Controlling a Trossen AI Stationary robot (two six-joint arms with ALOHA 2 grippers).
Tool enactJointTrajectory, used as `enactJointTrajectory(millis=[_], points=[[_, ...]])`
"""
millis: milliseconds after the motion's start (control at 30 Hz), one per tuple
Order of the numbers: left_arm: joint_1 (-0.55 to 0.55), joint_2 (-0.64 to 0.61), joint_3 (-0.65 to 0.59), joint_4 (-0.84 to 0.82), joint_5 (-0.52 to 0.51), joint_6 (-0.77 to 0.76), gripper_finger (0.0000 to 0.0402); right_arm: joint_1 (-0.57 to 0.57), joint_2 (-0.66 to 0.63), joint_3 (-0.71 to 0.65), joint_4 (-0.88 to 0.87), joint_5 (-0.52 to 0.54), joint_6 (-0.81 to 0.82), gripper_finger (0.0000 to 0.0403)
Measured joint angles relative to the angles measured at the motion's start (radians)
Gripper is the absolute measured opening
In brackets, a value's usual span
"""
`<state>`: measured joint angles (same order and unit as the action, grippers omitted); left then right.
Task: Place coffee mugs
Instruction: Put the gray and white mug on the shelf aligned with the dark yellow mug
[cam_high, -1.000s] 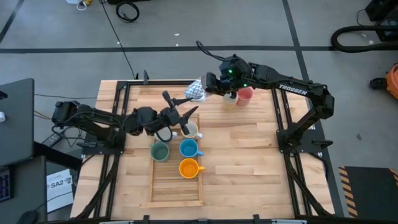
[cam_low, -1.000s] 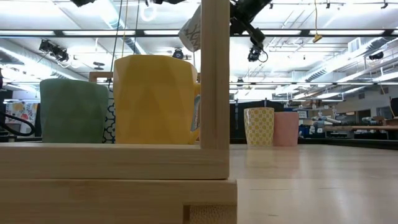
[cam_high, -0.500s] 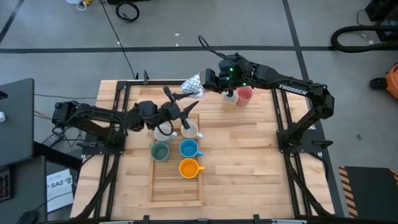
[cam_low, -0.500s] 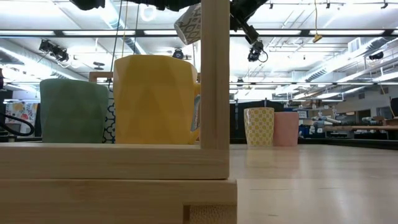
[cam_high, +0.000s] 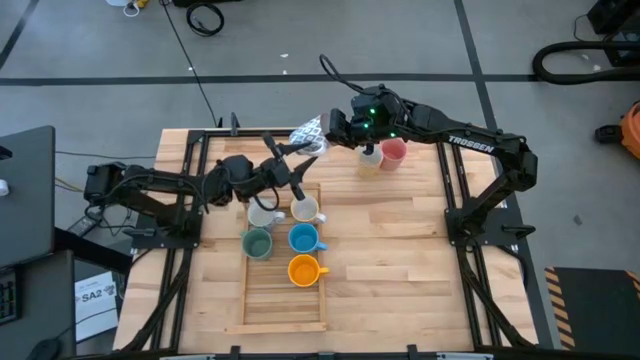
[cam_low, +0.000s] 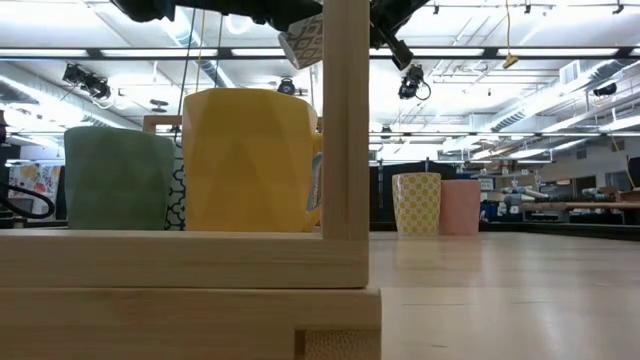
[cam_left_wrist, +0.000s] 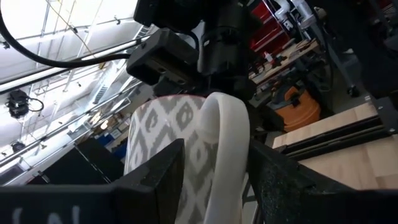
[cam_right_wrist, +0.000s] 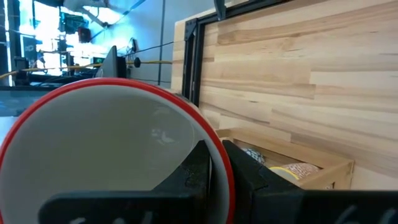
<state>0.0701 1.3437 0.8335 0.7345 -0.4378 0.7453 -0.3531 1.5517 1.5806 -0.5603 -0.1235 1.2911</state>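
The left end effector (cam_high: 287, 163) reaches up over the far end of the wooden tray (cam_high: 252, 305), its fingers partly open on either side of the patterned mug (cam_high: 311, 134). Its wrist view shows the mug's handle (cam_left_wrist: 227, 149) sitting between the fingers (cam_left_wrist: 152, 177), seemingly not yet pinched, so this looks like a hand-over in mid-air.

In the tray below, five mugs already stand in neat rows: a white mug (cam_high: 263, 213), another white mug (cam_high: 304, 209), a teal mug (cam_high: 257, 243), a blue mug (cam_high: 303, 238) and an orange mug (cam_high: 303, 269), leaving the near end free for more.

The right end effector (cam_high: 335, 131) holds the patterned mug by its rim, one finger inside and one outside, keeping the handle free. Just beside it, a yellow mug (cam_high: 371, 157) and a pink mug (cam_high: 394, 152) wait on the counter (cam_high: 400, 250).
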Motion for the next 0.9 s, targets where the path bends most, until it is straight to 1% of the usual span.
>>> enactJointTrajectory(millis=[100, 300, 567, 667, 900], points=[[0.007, 0.0, 0.0, 0.0, 0.006, 0.0, 0.0161, 0.0, 0.0, 0.0, 0.002, 0.003, 0.0, 0.0038], [0.026, 0.0, 0.0, -0.013, 0.054, 0.001, 0.0127, 0.0, 0.0, 0.0, 0.004, 0.003, 0.0, 0.0038], [0.04, 0.0, -0.002, -0.034, 0.076, 0.027, 0.0069, -0.001, 0.0, 0.0, -0.005, -0.001, 0.004, 0.0039], [0.04, 0.0, -0.002, -0.036, 0.098, 0.043, 0.0068, -0.001, 0.0, 0.0, -0.002, -0.002, -0.004, 0.0039], [0.038, 0.0, -0.002, -0.032, 0.095, 0.043, 0.0072, -0.001, 0.0, 0.0, 0.0, -0.002, -0.009, 0.0039]])
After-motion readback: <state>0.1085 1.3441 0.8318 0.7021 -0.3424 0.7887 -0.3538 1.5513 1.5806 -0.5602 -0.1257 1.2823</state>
